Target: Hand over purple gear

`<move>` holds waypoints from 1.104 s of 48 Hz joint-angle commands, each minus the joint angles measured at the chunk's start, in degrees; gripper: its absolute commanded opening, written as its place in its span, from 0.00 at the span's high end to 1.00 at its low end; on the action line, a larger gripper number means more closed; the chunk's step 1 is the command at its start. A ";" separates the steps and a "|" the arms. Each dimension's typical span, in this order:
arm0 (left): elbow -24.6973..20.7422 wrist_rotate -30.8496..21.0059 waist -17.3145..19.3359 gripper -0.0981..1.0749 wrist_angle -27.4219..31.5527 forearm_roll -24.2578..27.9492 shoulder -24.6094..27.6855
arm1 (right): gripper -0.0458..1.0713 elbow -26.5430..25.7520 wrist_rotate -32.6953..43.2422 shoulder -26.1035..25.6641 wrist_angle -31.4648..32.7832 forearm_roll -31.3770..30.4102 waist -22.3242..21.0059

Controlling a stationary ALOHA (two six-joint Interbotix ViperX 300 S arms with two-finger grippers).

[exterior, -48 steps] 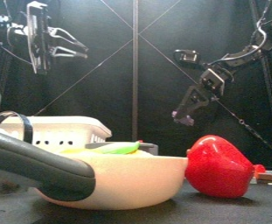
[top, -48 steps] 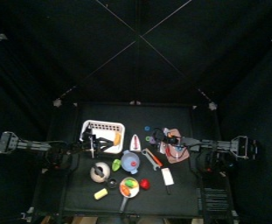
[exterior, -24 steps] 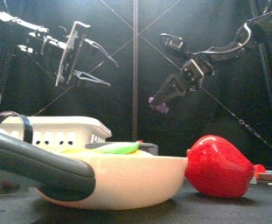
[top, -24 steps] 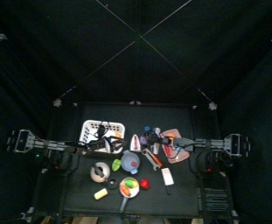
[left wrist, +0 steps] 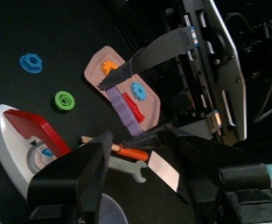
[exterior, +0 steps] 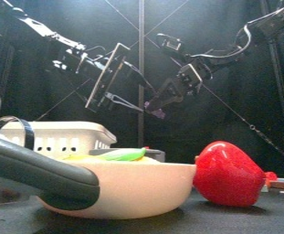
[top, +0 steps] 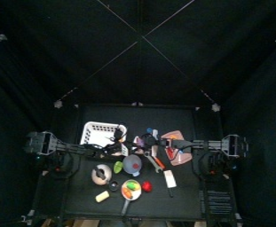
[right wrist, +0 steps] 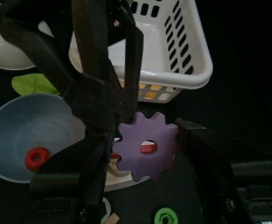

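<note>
Right claw (right wrist: pixel 146 149) is seen clamped on the purple gear (right wrist: pixel 146 147), held up in the air over the table; the gear sits between its two jaws w/ the toothed rim showing on both sides. Left claw (exterior: pixel 123 80) is seen w/ jaws spread wide, right beside the gear. In the right wrist view the left claw's black fingers (right wrist: pixel 103 96) cross just in front of the gear, but whether they touch it can't be told.

Front view: both claws are shown meeting high above the table, w/ only a sliver of the purple gear (exterior: pixel 158 111) visible at the right claw's tip. Below them, near the camera, a cream bowl (exterior: pixel 131 190), a red pepper (exterior: pixel 229 174) and a white basket (exterior: pixel 65 137) are seen.

Right wrist view only: under the gear, a blue bowl (right wrist: pixel 33 131) and a small green gear (right wrist: pixel 163 215) are shown.

Left wrist view only: beyond the open jaws, a pink board (left wrist: pixel 136 98), a blue gear (left wrist: pixel 31 62) and a green gear (left wrist: pixel 65 101) are seen on the table; the purple gear is seen too, between the right claw's jaws.

Top view: both arms are seen meeting near the table's middle, details too small.
</note>
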 commanded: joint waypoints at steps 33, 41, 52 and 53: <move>-2.20 -8.53 2.11 0.43 -2.72 4.22 2.72 | 0.32 -1.93 0.09 -0.70 -0.44 -1.23 0.79; -1.76 -9.76 2.11 0.55 -2.64 5.01 2.46 | 0.31 -1.85 0.09 -0.79 -0.44 -1.14 0.62; -0.88 -9.93 2.02 0.57 -2.64 6.15 1.67 | 0.25 -1.67 0.26 -0.70 -0.44 0.53 0.53; -0.79 -9.84 2.02 0.57 -2.64 6.15 1.49 | 0.24 -1.67 0.26 -0.79 -0.35 0.79 0.53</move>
